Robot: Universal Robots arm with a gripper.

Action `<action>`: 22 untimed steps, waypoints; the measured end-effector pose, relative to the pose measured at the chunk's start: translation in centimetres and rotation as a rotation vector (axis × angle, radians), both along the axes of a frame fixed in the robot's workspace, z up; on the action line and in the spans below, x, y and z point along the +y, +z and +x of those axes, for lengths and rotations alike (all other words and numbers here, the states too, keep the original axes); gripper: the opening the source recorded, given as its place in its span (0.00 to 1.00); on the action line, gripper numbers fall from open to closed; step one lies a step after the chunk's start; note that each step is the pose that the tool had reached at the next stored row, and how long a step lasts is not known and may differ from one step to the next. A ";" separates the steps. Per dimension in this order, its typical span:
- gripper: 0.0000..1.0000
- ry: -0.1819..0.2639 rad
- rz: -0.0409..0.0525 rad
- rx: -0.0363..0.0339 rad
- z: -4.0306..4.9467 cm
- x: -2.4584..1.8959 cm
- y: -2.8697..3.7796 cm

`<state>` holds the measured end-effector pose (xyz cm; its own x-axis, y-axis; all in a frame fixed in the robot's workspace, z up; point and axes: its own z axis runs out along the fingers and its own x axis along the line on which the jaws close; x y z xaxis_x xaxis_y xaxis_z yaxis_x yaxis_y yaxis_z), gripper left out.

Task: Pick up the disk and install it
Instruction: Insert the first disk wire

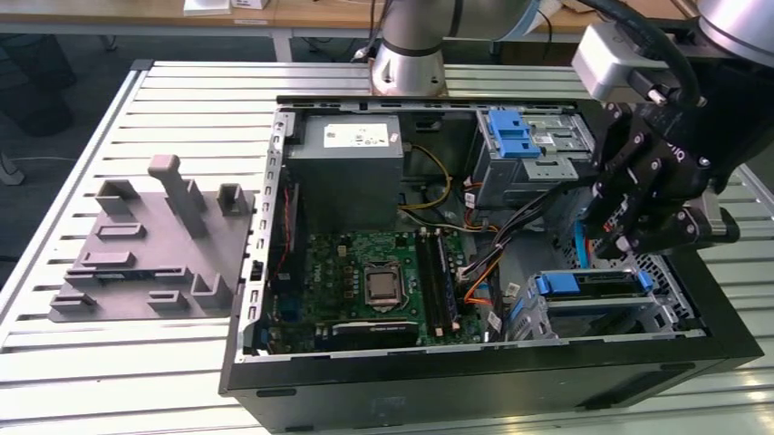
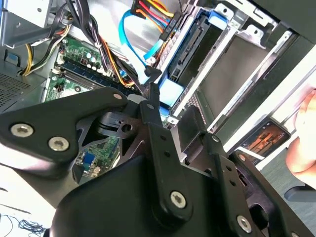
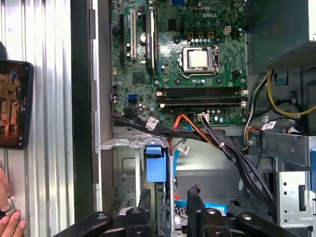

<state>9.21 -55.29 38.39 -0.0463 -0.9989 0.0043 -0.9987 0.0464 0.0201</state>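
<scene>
No wording except the DELL logo on the green circuit board can be made out with certainty

White sticker (image 1: pixel 359 136) on the grey power-supply box (image 1: pixel 344 190): dark print, too small to read

Green circuit board (image 3: pixel 170 59): fine white markings beside the sockets, not legible

White tags (image 3: pixel 152 123) on the black cables: print too small to read

Phone (image 3: pixel 15 103) on the worktop (image 3: pixel 49 148): lit screen, no legible characters

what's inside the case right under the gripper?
A silver drive bay with a blue latch, and black cables running beside it. The gripper hangs over the bay and covers part of it, so what sits inside there is hidden.
</scene>
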 end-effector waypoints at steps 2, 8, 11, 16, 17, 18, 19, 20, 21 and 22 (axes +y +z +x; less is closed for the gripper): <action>0.42 0.000 -0.0001 0.0000 0.20 0.06 0.00; 0.42 0.000 -0.0001 0.0002 0.79 0.22 -0.03; 0.42 0.000 -0.0001 0.0002 1.08 0.30 -0.04; 0.42 0.000 -0.0001 0.0003 1.57 0.42 -0.05; 0.42 0.000 -0.0001 0.0003 1.67 0.44 -0.06; 0.42 0.000 -0.0001 0.0003 1.76 0.47 -0.06; 0.42 0.000 0.0000 0.0003 1.85 0.49 -0.07; 0.42 0.000 -0.0001 0.0003 1.95 0.52 -0.06; 0.42 0.000 0.0000 0.0003 2.04 0.54 -0.07; 0.42 0.000 -0.0001 0.0003 2.13 0.56 -0.07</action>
